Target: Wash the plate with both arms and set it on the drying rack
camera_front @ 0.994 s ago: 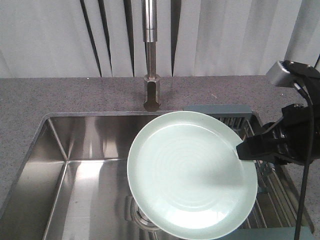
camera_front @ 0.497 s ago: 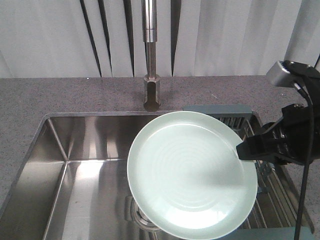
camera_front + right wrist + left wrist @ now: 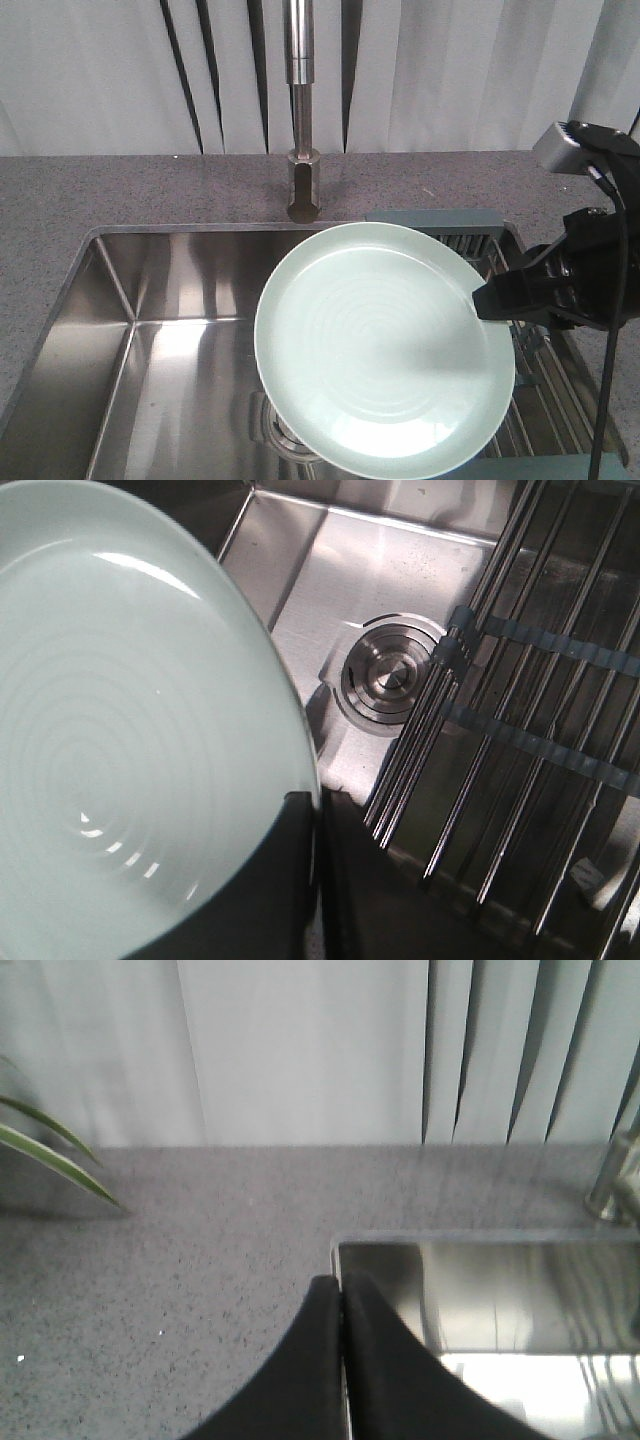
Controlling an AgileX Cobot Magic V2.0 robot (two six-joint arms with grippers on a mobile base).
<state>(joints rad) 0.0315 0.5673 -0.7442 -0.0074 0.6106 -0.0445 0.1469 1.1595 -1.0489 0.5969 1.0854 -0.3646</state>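
Both are closed: right gripper (image 3: 479,300) pinches the plate (image 3: 385,345) rim over the sink (image 3: 150,290), left gripper (image 3: 342,1305) pressed together.

— How many plates are there?
— Just one plate (image 3: 385,345). One sink (image 3: 170,290) too, with one tap (image 3: 301,110) at 12 o'clock and one drain (image 3: 388,675).
— And racks?
— One drying rack (image 3: 530,680), at 3 o'clock.
— Pincers?
— Two: the left pincer (image 3: 342,1360) and the right pincer (image 3: 482,300). One worktop (image 3: 150,190). Two green leaves (image 3: 30,1146), at 9 o'clock.
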